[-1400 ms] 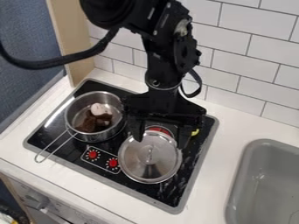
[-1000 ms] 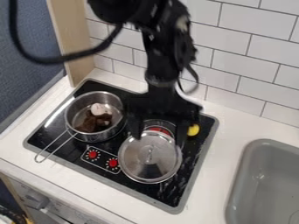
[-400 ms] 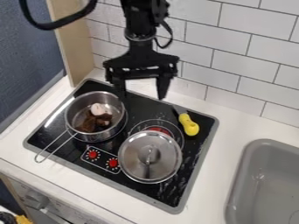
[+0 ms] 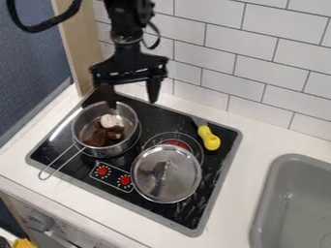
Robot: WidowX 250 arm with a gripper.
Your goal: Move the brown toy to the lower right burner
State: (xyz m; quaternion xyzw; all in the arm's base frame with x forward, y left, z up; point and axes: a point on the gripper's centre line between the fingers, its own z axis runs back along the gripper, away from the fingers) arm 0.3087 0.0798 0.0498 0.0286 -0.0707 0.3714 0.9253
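Camera view: we find the brown fuzzy toy (image 4: 97,138) inside the round silver metal pot (image 4: 88,147), at the left of the black glass cooktop (image 4: 152,116). Beside it in the pot, touching it, we see a pale pinkish-white lump (image 4: 109,120). The pot's silver wire handle (image 4: 59,157) points towards the lower left of the view and reaches past the cooktop's grey edge.

We see the black two-finger pincer (image 4: 132,100) hanging down at the back left of the cooktop, its fingers spread apart with nothing pinched between them. One finger is above the back part of the pot, in line with the toy from where we look; the other hangs to the right of the pot.

Nearer the front right, we have a round silver metal lid (image 4: 152,181) lying with its handle up, overlapping part of a burner with a red centre (image 4: 176,144). Behind it to the right lies a tool with a bulbous yellow handle (image 4: 209,139) and a grey end. Two red knobs (image 4: 102,171) sit between pot and lid. Our cooktop is set in a white table (image 4: 226,208), with a grey sink (image 4: 284,208) to its right and white wall tiles (image 4: 278,63) behind.
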